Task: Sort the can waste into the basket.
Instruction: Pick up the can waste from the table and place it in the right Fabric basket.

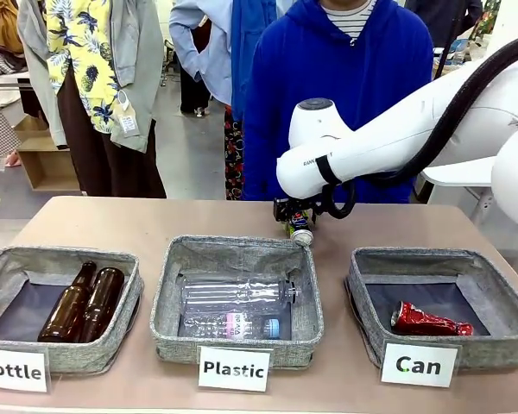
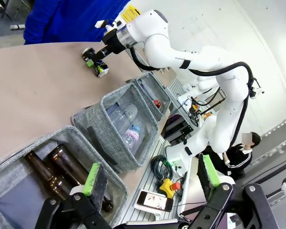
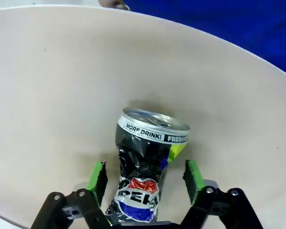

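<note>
Beige and bare at its far half, the surface (image 1: 112,220) carries three grey fabric baskets in a row along the near edge, with a person in a blue hooded top (image 1: 328,86) standing at the far side. At the robot's right sits the basket (image 1: 440,256) with the white "Can" sign (image 1: 419,365); a crushed red can (image 1: 427,321) lies on its dark lining. The middle basket (image 1: 233,244), signed "Plastic", holds clear plastic bottles (image 1: 237,297), and the basket (image 1: 60,254) signed "Bottle" holds two brown glass bottles (image 1: 82,302) side by side.

Behind the middle basket, the right arm reaches in low over the surface, its right gripper (image 3: 145,179) set around a dented dark can (image 3: 145,167) with red, white and blue print and a silver end. The green-padded fingers (image 3: 97,181) stand one on each side of the can, a sliver of space showing between each pad and the metal, so they are not gripping it. The can rests on the surface near the person's edge.

Seen from its wrist camera, the left gripper (image 2: 150,176) is held up off to the side, beyond the bottle basket, with its fingers spread wide, holding nothing.
</note>
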{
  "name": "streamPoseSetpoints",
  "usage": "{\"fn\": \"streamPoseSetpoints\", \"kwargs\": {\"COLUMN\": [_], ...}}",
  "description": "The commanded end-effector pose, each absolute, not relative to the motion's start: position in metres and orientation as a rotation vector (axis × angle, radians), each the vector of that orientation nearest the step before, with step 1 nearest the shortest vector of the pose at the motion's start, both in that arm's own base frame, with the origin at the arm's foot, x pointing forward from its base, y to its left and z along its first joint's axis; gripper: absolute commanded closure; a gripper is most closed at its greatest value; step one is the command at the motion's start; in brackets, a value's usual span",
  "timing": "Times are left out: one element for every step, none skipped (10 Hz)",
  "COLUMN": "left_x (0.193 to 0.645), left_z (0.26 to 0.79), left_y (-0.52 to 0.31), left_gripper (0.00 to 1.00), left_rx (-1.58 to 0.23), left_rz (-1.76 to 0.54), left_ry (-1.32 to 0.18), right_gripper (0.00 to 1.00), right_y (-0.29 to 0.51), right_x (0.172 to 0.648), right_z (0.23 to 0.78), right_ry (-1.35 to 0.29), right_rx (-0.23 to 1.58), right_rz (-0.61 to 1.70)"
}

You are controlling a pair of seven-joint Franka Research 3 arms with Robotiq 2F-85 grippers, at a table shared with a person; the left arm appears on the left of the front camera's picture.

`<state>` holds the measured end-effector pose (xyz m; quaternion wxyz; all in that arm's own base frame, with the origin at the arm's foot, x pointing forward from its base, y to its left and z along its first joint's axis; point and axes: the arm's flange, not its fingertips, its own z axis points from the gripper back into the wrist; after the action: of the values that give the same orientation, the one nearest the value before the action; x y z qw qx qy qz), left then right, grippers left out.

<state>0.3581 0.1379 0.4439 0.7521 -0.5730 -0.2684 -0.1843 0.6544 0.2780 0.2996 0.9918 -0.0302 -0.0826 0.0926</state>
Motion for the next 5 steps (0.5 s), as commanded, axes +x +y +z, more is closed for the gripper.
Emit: {"fn": "streamPoseSetpoints", "kwargs": {"left_x": [0.356,0.356,0.356,0.356,0.356], "left_z": [0.447,0.447,0.447,0.447,0.447], "left_y": [0.138,0.138,0.138,0.138,0.138], "left_gripper": [0.00,0.00,0.00,0.00,0.00], "left_rx": [-1.250,-1.250,-1.250,-1.250,-1.250], "left_rz": [-0.400,-0.400,-0.400,-0.400,-0.400], "left_ry": [-0.579,-0.579,-0.579,-0.579,-0.579], "right_gripper": [1.00,1.00,1.00,0.83,0.93], "right_y": [0.285,0.284,0.282,0.280,0.277], "right_x": [0.660,0.660,0.659,0.656,0.649], "right_z": [0.304,0.303,0.305,0.309,0.320], "right_ry": [-0.154,-0.143,-0.138,-0.133,-0.142], "right_rx": [-0.107,-0.103,-0.117,-0.140,-0.140], "right_rz": [0.138,0.133,0.127,0.136,0.145]}}
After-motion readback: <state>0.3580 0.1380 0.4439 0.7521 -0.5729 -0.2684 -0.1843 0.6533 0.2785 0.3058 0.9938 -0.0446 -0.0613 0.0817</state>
